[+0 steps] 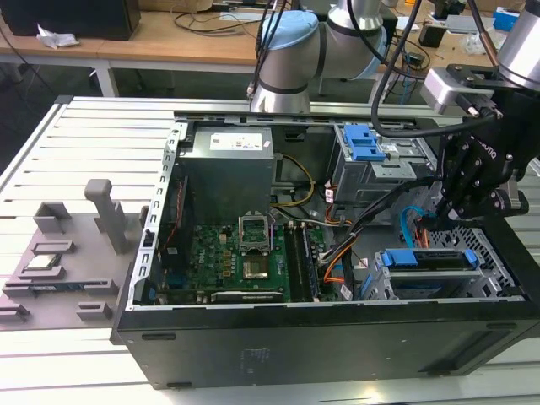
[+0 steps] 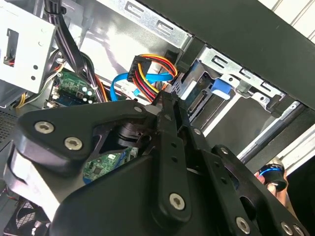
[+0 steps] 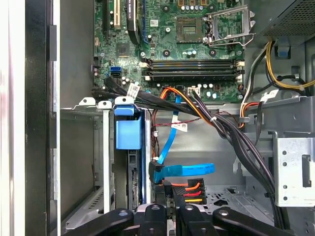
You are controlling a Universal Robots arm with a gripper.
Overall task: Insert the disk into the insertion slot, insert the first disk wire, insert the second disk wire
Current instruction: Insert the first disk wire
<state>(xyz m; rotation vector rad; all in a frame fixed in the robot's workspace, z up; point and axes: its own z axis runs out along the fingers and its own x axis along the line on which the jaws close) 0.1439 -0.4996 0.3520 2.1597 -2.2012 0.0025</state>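
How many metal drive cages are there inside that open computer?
2. In the exterior view, the taller cage with blue latches stands toward the back; the insertion slot, with the disk in it, lies nearer the camera below the gripper. The arm may hide others.

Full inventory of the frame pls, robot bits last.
computer case: one, black, open, on slatted table
motherboard: one, green, case floor
power supply: one, grey, beside motherboard
tall cage: one, grey, blue latches, next to slot
insertion slot: one, grey, exterior view's right
disk: one, blue-framed, in slot
blue wire: one, beside disk
multicoloured wire: one, orange-red-yellow, in gripper
fixture: one, grey, exterior view's left
arm: one, grey-blue, behind case
gripper: one, black, over slot
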